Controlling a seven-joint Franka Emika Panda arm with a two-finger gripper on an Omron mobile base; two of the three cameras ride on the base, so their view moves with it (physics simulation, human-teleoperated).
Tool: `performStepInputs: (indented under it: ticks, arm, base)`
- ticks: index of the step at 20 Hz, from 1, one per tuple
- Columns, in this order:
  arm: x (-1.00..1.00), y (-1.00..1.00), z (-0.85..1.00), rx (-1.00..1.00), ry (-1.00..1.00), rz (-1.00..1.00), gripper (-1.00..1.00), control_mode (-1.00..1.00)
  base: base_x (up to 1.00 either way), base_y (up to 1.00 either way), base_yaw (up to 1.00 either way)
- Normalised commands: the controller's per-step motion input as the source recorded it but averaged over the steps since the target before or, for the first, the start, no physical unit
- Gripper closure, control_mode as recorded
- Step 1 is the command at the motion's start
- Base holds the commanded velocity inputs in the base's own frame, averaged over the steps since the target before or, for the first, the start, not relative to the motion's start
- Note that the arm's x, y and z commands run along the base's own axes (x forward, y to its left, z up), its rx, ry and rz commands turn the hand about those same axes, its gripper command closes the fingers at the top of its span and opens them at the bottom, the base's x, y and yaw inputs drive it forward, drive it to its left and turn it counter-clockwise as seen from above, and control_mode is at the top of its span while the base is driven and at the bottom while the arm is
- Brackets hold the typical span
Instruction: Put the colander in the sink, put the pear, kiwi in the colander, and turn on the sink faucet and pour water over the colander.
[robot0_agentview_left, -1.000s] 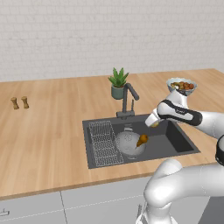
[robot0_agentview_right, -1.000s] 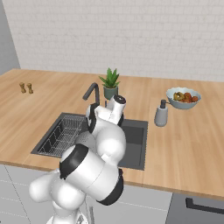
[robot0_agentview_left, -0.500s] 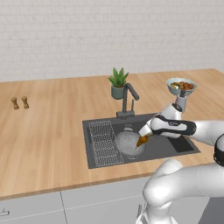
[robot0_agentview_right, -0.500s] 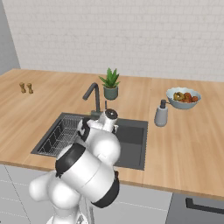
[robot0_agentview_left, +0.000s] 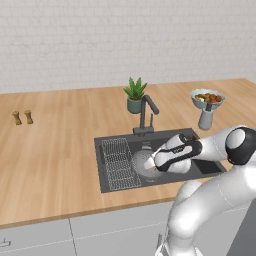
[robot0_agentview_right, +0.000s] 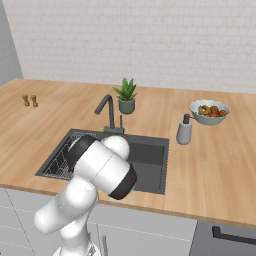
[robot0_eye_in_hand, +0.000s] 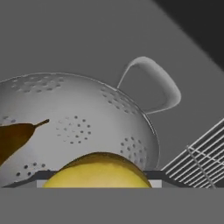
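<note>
The grey perforated colander (robot0_eye_in_hand: 78, 113) sits in the dark sink (robot0_agentview_left: 205, 169), and its looped handle points toward the sink's back. The golden-brown pear (robot0_eye_in_hand: 15, 135) lies inside the colander at the left. My gripper (robot0_eye_in_hand: 98, 177) is shut on the yellowish kiwi (robot0_eye_in_hand: 98, 171) and hovers just over the colander's near rim. From the left base view the gripper (robot0_agentview_left: 150, 162) reaches down into the sink onto the colander (robot0_agentview_left: 140, 164). The dark sink faucet (robot0_agentview_left: 146, 112) stands behind the basin, and no water runs from it.
A wire rack (robot0_agentview_left: 117, 160) fills the sink's left side. On the counter behind stand a potted plant (robot0_agentview_left: 134, 95), a soap dispenser (robot0_agentview_left: 205, 119) and a bowl of mixed fruit (robot0_agentview_left: 206, 98). Two small shakers (robot0_agentview_left: 22, 117) stand far left. The faucet (robot0_agentview_right: 107, 112) rises beside the arm.
The arm has swung down and to the left, carrying the fruit from above the sink's right side to just over the colander.
</note>
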Motion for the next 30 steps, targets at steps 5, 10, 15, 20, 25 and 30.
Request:
performStepInputs:
  ticks: [5, 10, 15, 20, 25, 30]
  arm:
    - [0.31, 0.06, -0.45, -0.01, 0.0, 0.08, 1.0, -1.0]
    - [0.18, -0.09, -0.39, 0.0, -0.02, 0.05, 1.0, -1.0]
    - [0.03, -0.25, -0.09, 0.0, -0.09, 0.05, -1.0, -1.0]
    - [0.0, -0.23, 0.06, 0.0, -0.11, 0.09, -1.0, -1.0]
    - [0.0, -0.26, 0.58, 0.0, -0.11, 0.13, -1.0, -1.0]
    - [0.0, -0.45, 0.97, 0.0, -0.22, 0.15, -1.0, -1.0]
  base:
    - [0.0, 0.0, 0.0]
    - [0.0, 0.0, 0.0]
    - [0.0, 0.0, 0.0]
    - [0.0, 0.0, 0.0]
    - [0.0, 0.0, 0.0]
    - [0.0, 0.0, 0.0]
